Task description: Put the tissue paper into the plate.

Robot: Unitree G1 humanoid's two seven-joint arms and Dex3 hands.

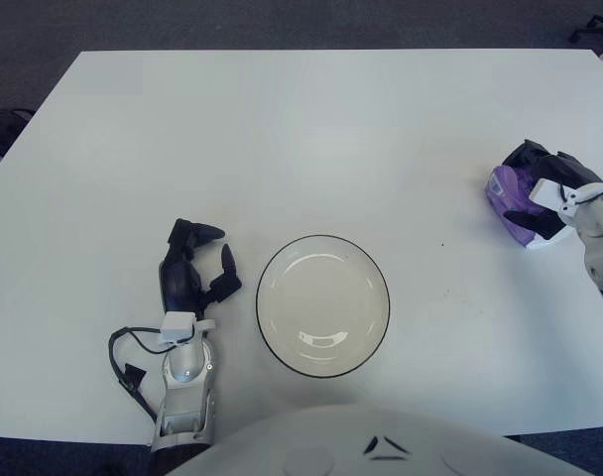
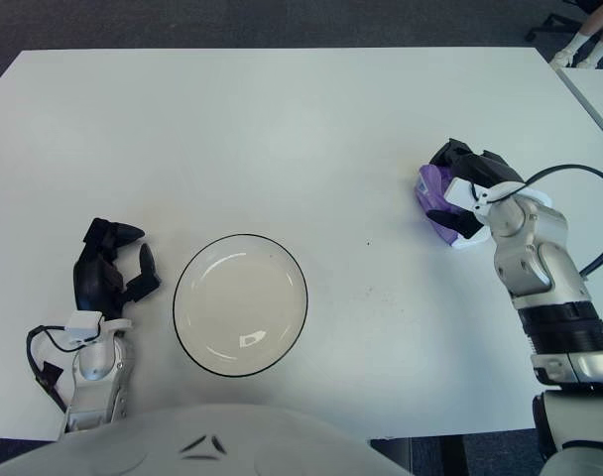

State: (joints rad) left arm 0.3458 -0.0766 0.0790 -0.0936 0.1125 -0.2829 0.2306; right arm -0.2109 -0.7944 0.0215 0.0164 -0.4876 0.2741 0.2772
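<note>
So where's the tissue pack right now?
The tissue pack sits near the table's right edge, with the right hand wrapped around it, well right of the plate.

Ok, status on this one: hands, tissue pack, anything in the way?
Right hand closed on tissue pack, far right of table. Left hand idle beside plate. Nothing in the way.

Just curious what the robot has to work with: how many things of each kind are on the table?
Plate: 1
Purple tissue pack: 1, held in the right hand
Robot hands: 2, the left hand beside the plate
Total: 4
</note>
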